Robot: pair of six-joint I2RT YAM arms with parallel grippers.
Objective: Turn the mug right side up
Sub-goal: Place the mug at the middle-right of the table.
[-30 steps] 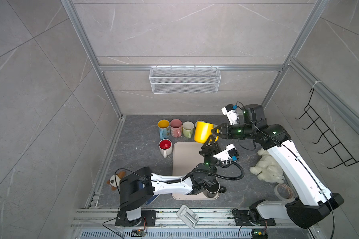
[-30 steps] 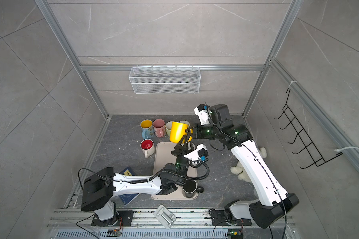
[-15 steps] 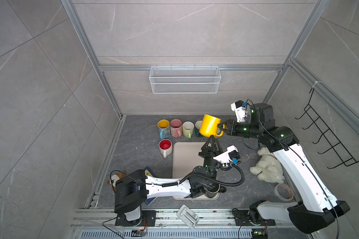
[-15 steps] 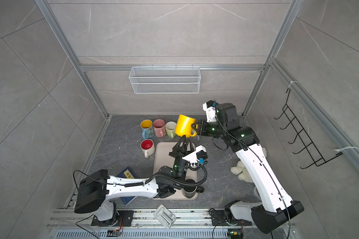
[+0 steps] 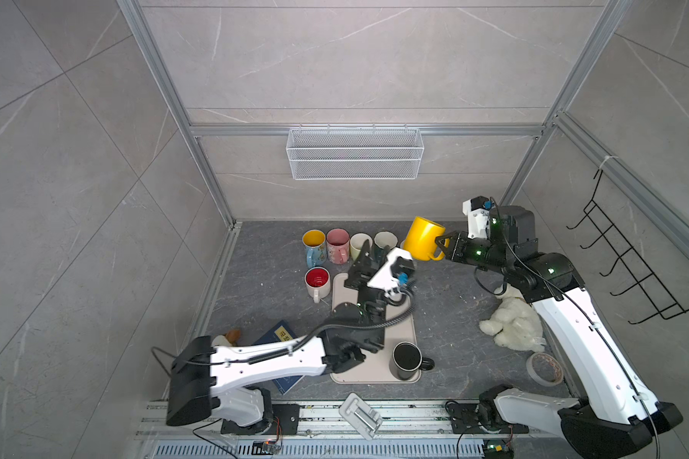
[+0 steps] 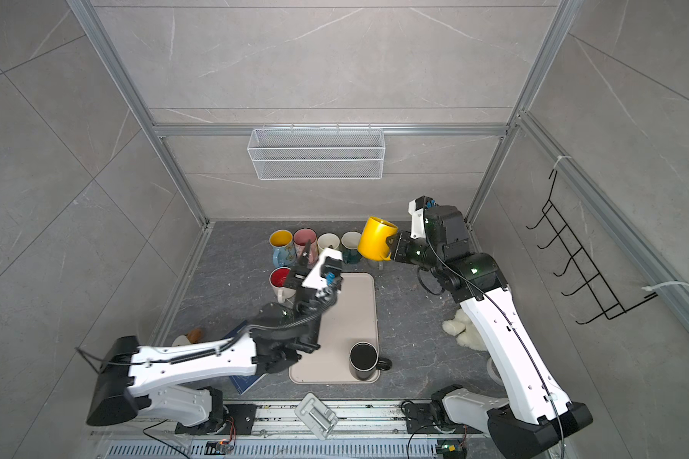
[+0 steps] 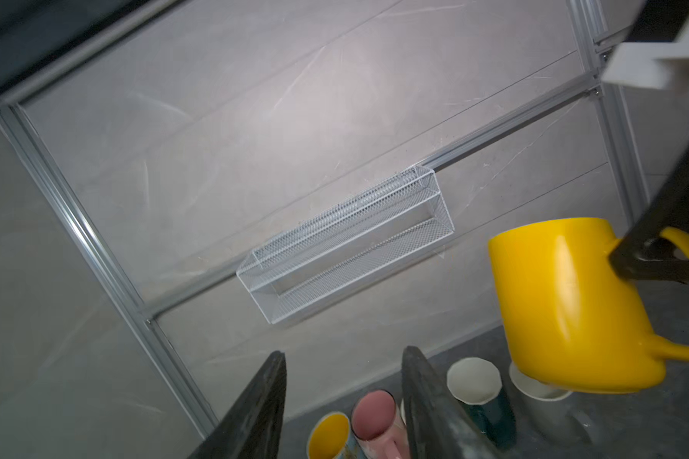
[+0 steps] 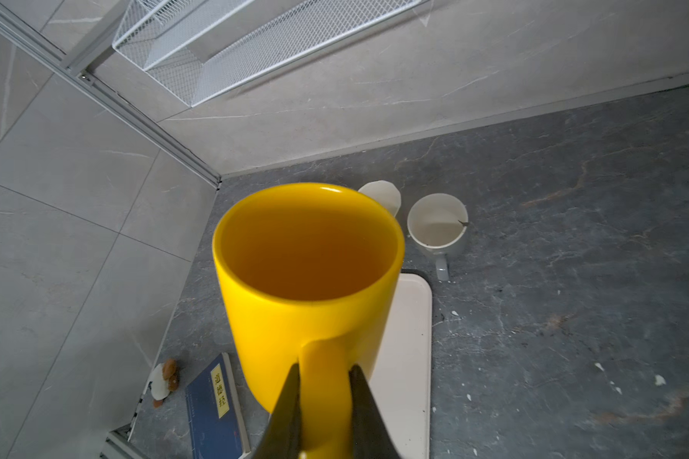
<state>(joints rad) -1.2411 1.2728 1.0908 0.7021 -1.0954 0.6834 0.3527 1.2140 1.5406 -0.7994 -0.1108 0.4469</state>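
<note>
The yellow mug (image 5: 424,242) (image 6: 376,242) hangs in the air above the back of the table, tilted, its mouth facing up and toward the back right. My right gripper (image 5: 442,244) (image 8: 323,381) is shut on the mug's handle; the right wrist view looks into the empty yellow mug (image 8: 307,278). My left gripper (image 5: 363,256) (image 7: 341,357) is raised to the mug's left with its jaws apart and nothing between them. From the left wrist view the yellow mug (image 7: 565,302) is apart from those jaws.
A black mug (image 5: 406,359) stands upright on the beige tray (image 5: 398,322). Several mugs (image 5: 337,244) line the back and a red-lined mug (image 5: 318,280) stands left of the tray. A plush toy (image 5: 512,324), tape roll (image 5: 543,367) and blue book (image 5: 281,337) lie around.
The right gripper has carried the yellow mug to the right while turning its mouth upward. The left gripper's jaws have widened and it has swung left, away from the mug.
</note>
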